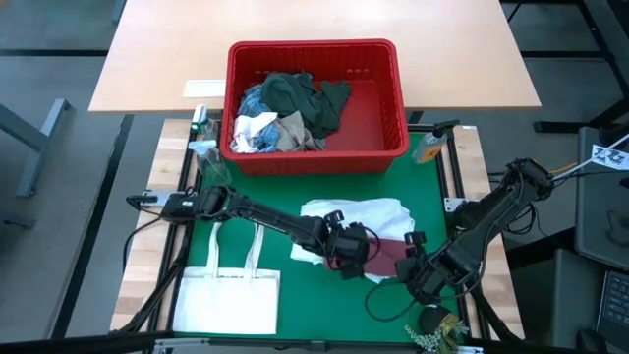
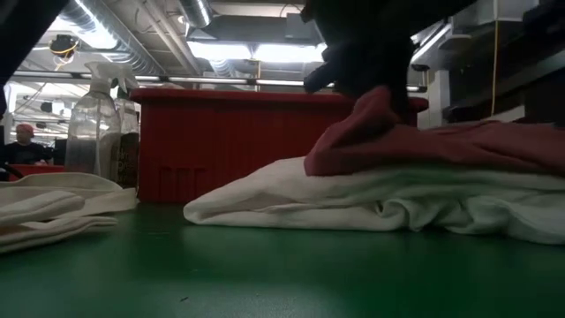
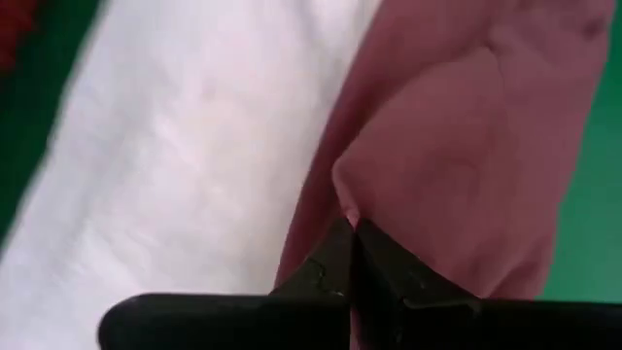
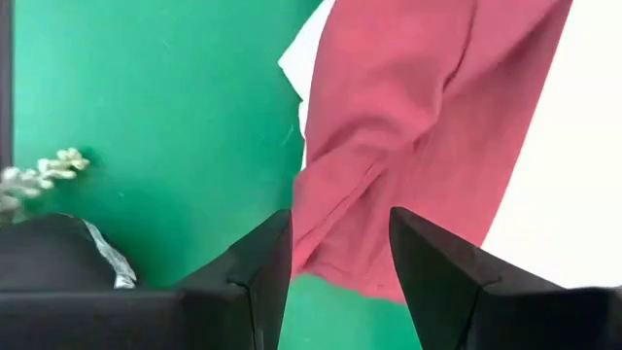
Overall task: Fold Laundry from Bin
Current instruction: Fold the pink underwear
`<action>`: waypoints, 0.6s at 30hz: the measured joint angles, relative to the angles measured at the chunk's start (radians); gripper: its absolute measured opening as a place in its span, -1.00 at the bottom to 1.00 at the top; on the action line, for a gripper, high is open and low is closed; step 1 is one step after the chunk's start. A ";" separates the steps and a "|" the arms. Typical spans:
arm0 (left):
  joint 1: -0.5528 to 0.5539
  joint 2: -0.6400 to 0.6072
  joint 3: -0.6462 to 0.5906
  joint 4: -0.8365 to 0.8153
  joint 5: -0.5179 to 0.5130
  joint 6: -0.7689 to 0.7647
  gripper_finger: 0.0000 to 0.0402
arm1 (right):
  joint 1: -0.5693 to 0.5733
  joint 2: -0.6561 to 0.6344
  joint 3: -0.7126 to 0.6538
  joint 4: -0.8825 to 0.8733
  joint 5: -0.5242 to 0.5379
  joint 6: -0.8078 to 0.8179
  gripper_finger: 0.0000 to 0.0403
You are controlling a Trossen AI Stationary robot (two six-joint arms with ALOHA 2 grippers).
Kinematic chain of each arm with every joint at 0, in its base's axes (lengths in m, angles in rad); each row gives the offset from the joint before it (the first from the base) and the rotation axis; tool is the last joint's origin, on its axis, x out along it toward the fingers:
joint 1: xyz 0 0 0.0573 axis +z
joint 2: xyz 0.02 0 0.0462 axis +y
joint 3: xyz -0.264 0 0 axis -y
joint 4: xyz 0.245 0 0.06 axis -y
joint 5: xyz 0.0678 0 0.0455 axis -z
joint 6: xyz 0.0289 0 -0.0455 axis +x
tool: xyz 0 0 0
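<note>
left gripper (image 1: 352, 258) pinches maroon cloth (image 1: 388, 258) atop white garment (image 1: 359, 214) | right gripper (image 4: 340, 258) open at cloth edge | risk: lift drags white layer, undoing fold

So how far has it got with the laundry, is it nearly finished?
Not nearly. One white garment lies flat on the green mat. In hand is a maroon piece on top of it: the left hand is shut on its edge, and the right hand is open at its other end. Left to do: several garments heaped in the red bin.
</note>
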 joint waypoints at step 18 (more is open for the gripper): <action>0.002 0.000 0.000 -0.015 -0.027 0.025 -0.98 | -0.009 0.000 -0.079 0.135 0.127 0.021 -0.13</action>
